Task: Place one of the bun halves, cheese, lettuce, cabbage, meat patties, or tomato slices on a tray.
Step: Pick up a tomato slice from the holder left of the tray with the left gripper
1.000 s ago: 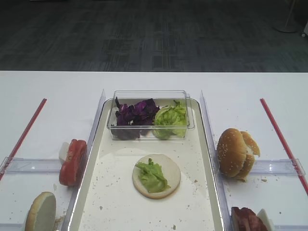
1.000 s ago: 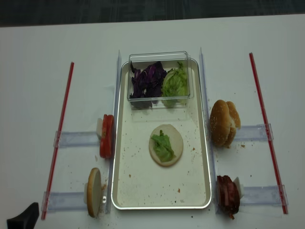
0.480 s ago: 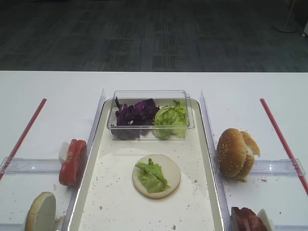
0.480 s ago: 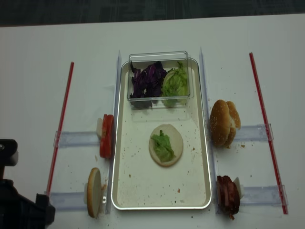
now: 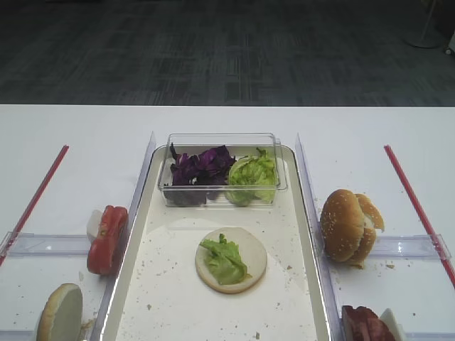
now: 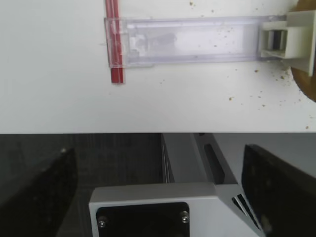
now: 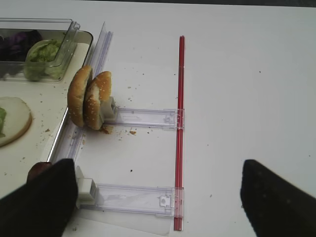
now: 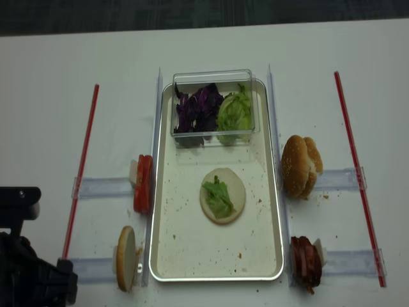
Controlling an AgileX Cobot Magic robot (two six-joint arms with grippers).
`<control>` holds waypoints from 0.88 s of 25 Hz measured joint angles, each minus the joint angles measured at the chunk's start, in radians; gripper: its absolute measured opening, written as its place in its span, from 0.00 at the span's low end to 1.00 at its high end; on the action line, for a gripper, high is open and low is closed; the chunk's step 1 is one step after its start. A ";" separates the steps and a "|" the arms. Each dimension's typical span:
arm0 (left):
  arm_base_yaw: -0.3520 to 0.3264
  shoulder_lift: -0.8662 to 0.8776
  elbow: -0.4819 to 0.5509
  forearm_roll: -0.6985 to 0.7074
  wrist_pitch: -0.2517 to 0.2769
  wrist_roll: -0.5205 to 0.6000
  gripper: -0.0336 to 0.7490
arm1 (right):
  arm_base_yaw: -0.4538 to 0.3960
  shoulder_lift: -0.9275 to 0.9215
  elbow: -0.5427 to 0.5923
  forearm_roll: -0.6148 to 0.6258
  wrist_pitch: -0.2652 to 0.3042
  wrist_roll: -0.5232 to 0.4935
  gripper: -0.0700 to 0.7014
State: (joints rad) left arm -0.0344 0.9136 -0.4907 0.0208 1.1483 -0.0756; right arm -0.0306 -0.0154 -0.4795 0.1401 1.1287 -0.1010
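Flanking tray (image 8: 275, 211): tomato slices (image 8: 143, 182) left, bun halves (image 8: 300, 165) right; both end effectors wide.

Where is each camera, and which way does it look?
Exterior high: in front above, facing the tray; no arm.
Realsense: straight overhead; left arm at lower left.
Right wrist: on right gripper, fingers framing the bun halves.
Left wrist: on left gripper, over the table edge.
Both high views share the tray.
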 joint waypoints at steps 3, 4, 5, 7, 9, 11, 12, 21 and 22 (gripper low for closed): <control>0.000 0.011 0.000 0.011 -0.001 -0.014 0.83 | 0.000 0.000 0.000 0.000 0.000 0.000 0.97; 0.000 0.015 0.000 0.012 -0.002 -0.019 0.83 | 0.000 0.000 0.000 0.000 0.000 0.000 0.97; 0.000 0.017 0.000 0.017 -0.002 -0.021 0.83 | 0.000 0.000 0.000 0.000 0.000 0.000 0.97; 0.000 0.022 0.000 0.023 -0.002 -0.023 0.83 | 0.000 0.000 0.000 0.000 0.000 0.000 0.97; 0.000 0.024 0.000 0.025 -0.007 -0.023 0.83 | 0.000 0.000 0.000 0.000 0.000 0.000 0.97; 0.000 0.031 -0.009 0.027 -0.012 -0.023 0.83 | 0.000 0.000 0.000 0.000 0.000 0.000 0.97; 0.000 0.041 -0.020 0.029 -0.014 -0.023 0.83 | 0.000 0.000 0.000 0.000 0.000 0.000 0.97; 0.000 0.300 -0.218 0.061 -0.062 -0.027 0.83 | 0.000 0.000 0.000 0.000 0.000 0.000 0.97; 0.000 0.351 -0.254 0.063 -0.071 -0.029 0.83 | 0.000 0.000 0.000 0.000 0.000 0.000 0.97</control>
State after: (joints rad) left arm -0.0344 1.2644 -0.7446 0.0839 1.0770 -0.1045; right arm -0.0306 -0.0154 -0.4795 0.1401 1.1287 -0.1010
